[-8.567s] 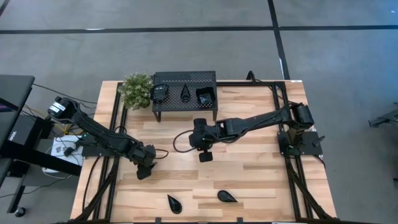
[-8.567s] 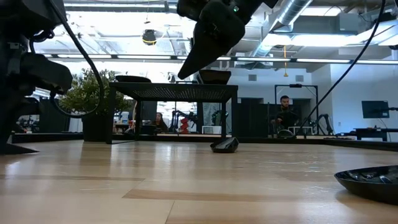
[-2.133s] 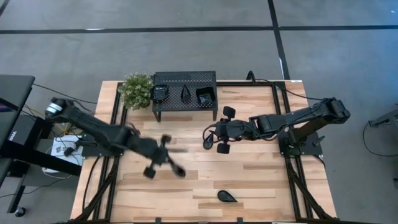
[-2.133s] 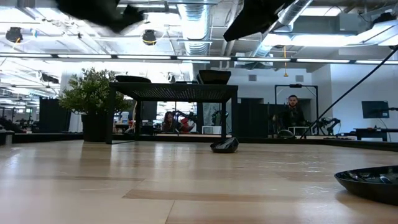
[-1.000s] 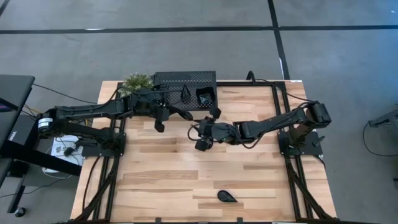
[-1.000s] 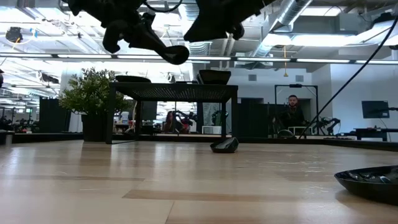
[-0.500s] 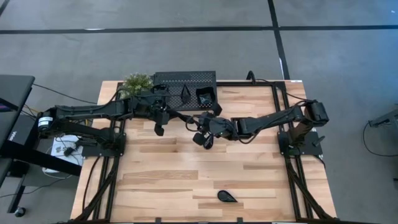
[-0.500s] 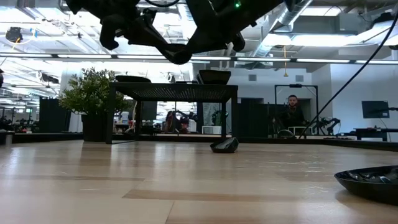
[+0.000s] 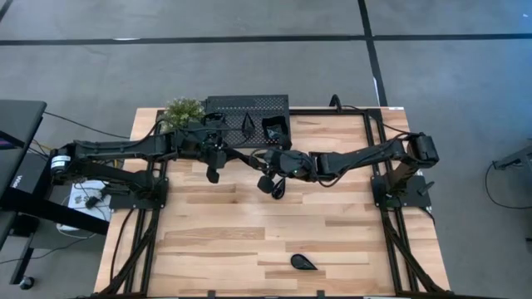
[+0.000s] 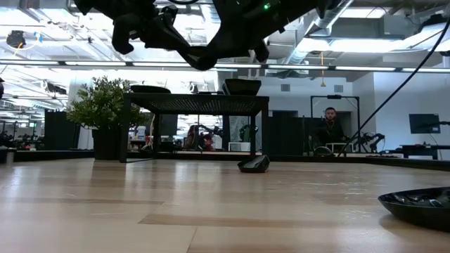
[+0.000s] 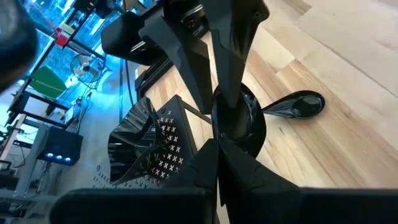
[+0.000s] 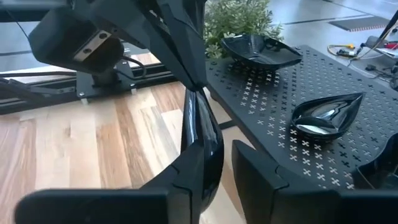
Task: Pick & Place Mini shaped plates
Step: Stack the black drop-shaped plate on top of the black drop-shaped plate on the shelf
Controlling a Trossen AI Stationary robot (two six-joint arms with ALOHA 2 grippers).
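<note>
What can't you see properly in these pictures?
- High view: the held plate is lost where the left gripper and the right gripper meet, dark against dark.
- Low view: another plate is cut off by the picture's right edge.
- High view: the plates on the rack are too small to show fine detail; the rack itself is clear.

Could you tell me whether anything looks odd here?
Yes: one teardrop plate hangs above the table edge-up between both grippers, the left gripper shut on it and the right gripper at its other end.
</note>
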